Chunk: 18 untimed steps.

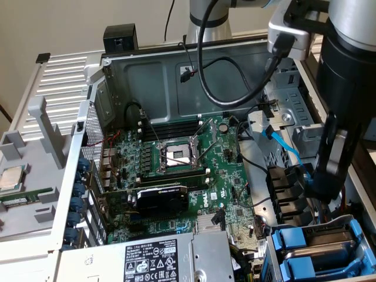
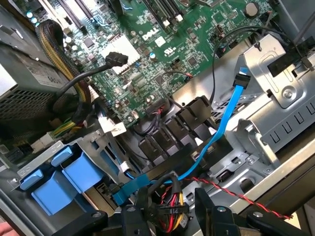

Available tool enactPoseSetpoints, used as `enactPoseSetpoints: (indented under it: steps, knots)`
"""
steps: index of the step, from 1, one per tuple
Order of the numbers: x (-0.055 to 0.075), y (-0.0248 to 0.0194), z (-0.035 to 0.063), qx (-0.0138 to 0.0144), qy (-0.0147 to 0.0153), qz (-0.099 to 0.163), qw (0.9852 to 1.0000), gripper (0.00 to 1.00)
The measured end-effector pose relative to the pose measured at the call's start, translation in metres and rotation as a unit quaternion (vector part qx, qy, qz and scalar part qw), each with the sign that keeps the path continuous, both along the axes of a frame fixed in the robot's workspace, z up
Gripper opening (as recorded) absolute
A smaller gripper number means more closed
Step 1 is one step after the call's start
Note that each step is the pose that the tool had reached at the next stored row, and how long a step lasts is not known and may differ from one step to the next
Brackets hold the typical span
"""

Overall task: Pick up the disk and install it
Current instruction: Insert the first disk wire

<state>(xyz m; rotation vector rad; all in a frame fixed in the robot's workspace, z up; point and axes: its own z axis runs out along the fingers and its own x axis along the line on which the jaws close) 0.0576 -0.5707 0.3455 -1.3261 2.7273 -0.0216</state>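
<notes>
Disk (image 1: 292,239) (image 2: 81,169) sits in its bright blue carrier in the drive cage (image 1: 267,258), at the exterior view's lower right corner of the open computer case. A second blue front (image 1: 294,268) is stacked just beside it. I cannot tell which of the two is the task's.

A row of black connectors (image 2: 170,130) lies near me, and a blue data cable (image 2: 224,128) runs past them across the metal bracket (image 2: 275,98). A red-and-black twisted wire (image 2: 231,194) crosses close to my fingers. The green motherboard (image 1: 188,170) is further in, and the grey power-supply box (image 1: 153,258) is on the cage's far side.

My claw (image 1: 322,187) (image 2: 170,219) hovers beside the cage, over the cables, fingers spread wide and gripping nothing. A tagged wire bundle (image 2: 170,212) shows in the gap between them; I cannot tell whether it touches them.
</notes>
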Motion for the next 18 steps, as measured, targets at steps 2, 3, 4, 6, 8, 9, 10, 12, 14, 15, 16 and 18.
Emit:
enactPoseSetpoints:
  steps: [2, 3, 4, 6, 8, 9, 10, 12, 14, 15, 16, 18]
  knots:
    - [0.0, -0.0004, 0.0001, 0.0007, 0.0, 0.0, 1.0, 0.42]
    - [0.0, -0.0004, 0.0, 0.0009, 0.0, 0.0, 1.0, 0.35]
    - [0.0001, -0.0004, 0.0, 0.001, 0.0, 0.0, 1.0, 0.35]
    - [0.0001, -0.0004, -0.0001, 0.0011, 0.0, 0.0, 1.0, 0.35]
    - [0.0, -0.0005, 0.0, 0.001, 0.0, 0.0, 1.0, 0.35]
    - [0.0, -0.0005, 0.0, 0.001, 0.0, 0.0, 1.0, 0.35]
    - [0.0, -0.0002, -0.0001, 0.0011, 0.0, 0.0, 1.0, 0.35]
    - [-0.0007, 0.0013, 0.0, 0.001, 0.0, 0.0, 1.0, 0.35]
    - [-0.0018, 0.0034, 0.0, 0.001, 0.0, 0.0, 1.0, 0.35]
    - [-0.0023, 0.0043, 0.0, 0.0009, 0.0, 0.0, 1.0, 0.35]
    - [-0.0027, 0.0055, 0.0, 0.0008, 0.0, 0.0, 1.0, 0.35]
    - [-0.0041, 0.0086, 0.0, -0.001, -0.0003, 0.0, 1.0, 0.35]
